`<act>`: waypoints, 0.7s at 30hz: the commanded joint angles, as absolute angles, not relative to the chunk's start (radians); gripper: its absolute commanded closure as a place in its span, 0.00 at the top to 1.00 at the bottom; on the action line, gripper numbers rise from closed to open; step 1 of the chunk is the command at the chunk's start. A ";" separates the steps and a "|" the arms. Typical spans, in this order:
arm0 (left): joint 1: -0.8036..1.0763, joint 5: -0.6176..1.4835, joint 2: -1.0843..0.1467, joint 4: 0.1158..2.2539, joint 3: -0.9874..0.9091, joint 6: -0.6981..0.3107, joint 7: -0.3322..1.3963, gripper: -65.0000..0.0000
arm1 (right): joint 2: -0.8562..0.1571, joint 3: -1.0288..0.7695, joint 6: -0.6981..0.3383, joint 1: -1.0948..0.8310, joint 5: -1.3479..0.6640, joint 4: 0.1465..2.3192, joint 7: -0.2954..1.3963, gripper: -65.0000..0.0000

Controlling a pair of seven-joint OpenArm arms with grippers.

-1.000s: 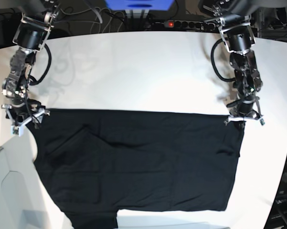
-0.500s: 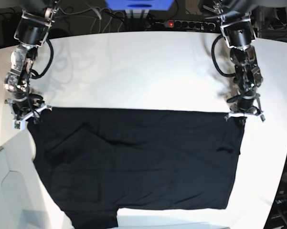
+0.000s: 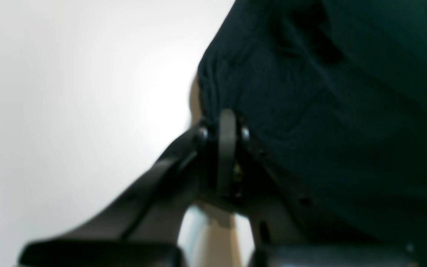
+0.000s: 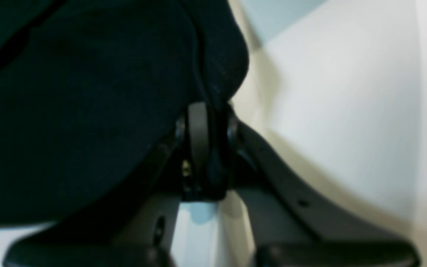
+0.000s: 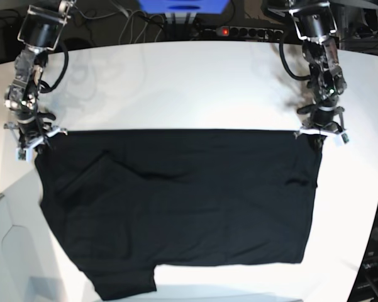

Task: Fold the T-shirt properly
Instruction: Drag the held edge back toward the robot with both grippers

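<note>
The black T-shirt [image 5: 182,195] lies spread flat, plain side up, on the white table [image 5: 176,82], its far edge a straight line between my two grippers. At the base view's right, my left gripper [image 5: 321,134] is shut on the shirt's far corner. The left wrist view shows its fingertips [image 3: 227,126] pinching bunched black T-shirt cloth [image 3: 347,92]. At the base view's left, my right gripper [image 5: 29,141] holds the other far corner. In the right wrist view its fingers [image 4: 198,118] are closed on a fold of the T-shirt [image 4: 69,111]. A crease runs across the shirt's left part.
A power strip [image 5: 239,30] with a red light, cables and a blue box [image 5: 183,5] sit beyond the table's far edge. The shirt's near end reaches the table's front edge, with a notch of bare white table [image 5: 226,277] at the bottom.
My right gripper has closed on the shirt's corner. Both grippers have moved toward the table's far side, drawing the shirt's far edge back and straighter.
</note>
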State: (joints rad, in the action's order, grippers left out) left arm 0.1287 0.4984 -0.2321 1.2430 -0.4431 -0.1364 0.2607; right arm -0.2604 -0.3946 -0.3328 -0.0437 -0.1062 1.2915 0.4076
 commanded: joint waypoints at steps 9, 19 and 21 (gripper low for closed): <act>0.377 0.538 -0.185 1.455 -0.550 -0.131 0.282 0.00 | -0.268 -0.398 -0.334 -0.255 -0.084 1.495 0.463 0.00; 0.527 0.618 -0.168 1.455 -0.628 -0.133 0.282 0.00 | -0.231 -0.407 -0.334 -0.446 -0.081 1.633 0.461 0.00; 0.541 0.618 -0.165 1.466 -0.645 -0.133 0.282 0.00 | -0.206 -0.429 -0.334 -0.490 -0.085 1.666 0.461 0.00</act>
